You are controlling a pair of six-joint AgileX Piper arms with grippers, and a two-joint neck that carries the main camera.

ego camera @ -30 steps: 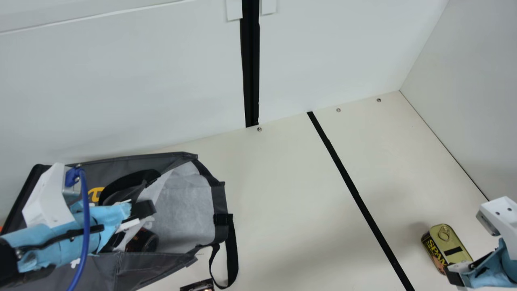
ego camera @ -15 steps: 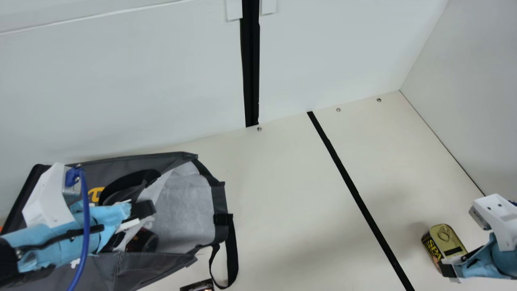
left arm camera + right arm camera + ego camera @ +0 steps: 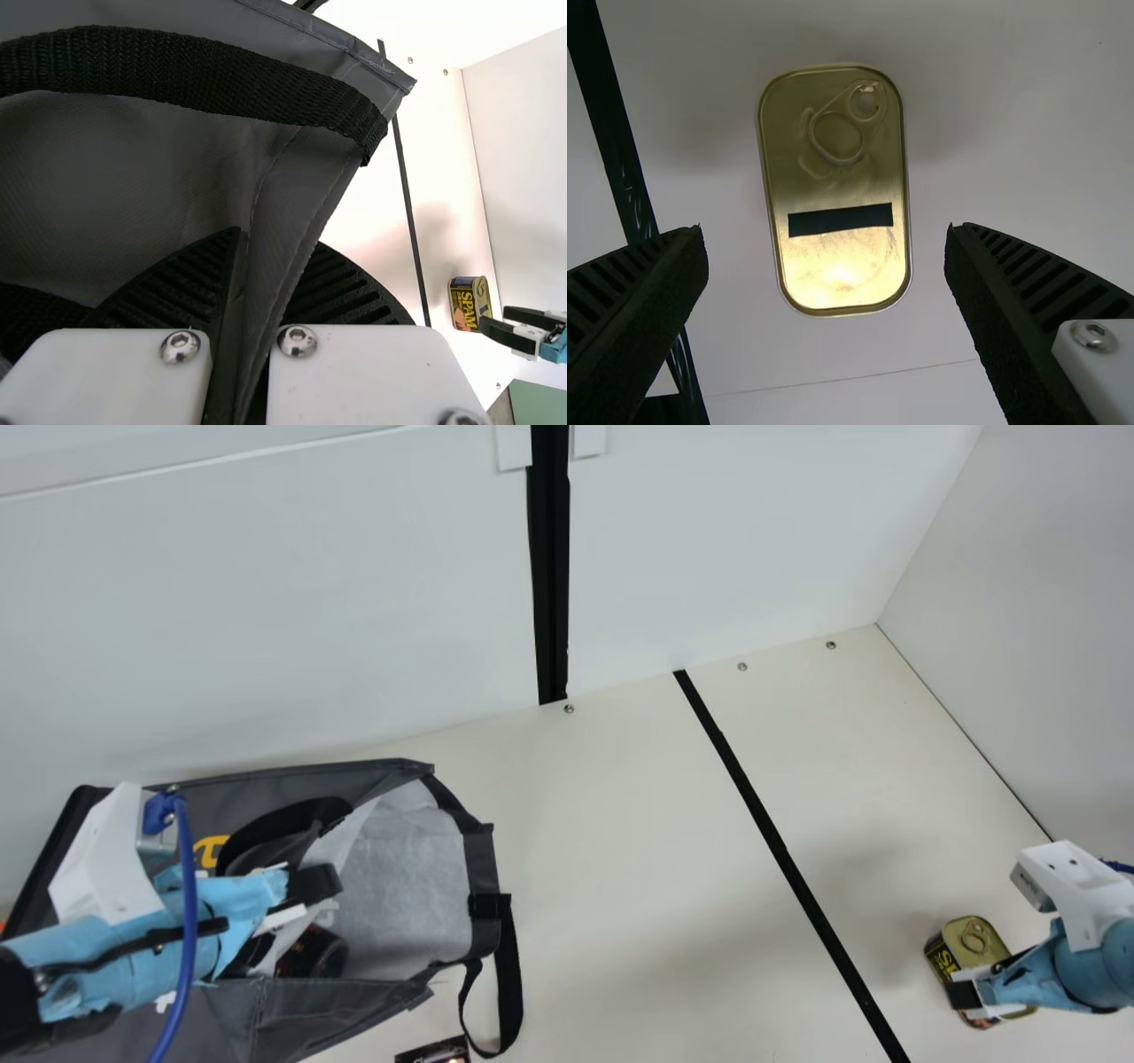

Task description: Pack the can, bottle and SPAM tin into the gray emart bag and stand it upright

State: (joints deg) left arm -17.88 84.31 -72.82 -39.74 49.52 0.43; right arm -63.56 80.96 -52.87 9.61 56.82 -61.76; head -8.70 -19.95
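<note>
My left gripper is at the opening of the gray bag, which lies on its side. In the left wrist view, the left gripper pinches a fold of the bag's fabric. Inside the mouth lies a dark round object, can or bottle unclear. My right gripper hovers over the SPAM tin at the right, hiding part of it. From the right wrist, the open right gripper has its fingers either side of the tin's gold lid, touching neither edge.
A dark printed item is cut off by the main view's bottom edge, beside the bag's strap. Black tape crosses the table between bag and tin. White walls stand behind and at the right.
My right gripper has shifted left and toward the back wall, covering more of the SPAM tin. The left arm, bag and tin have stayed put.
</note>
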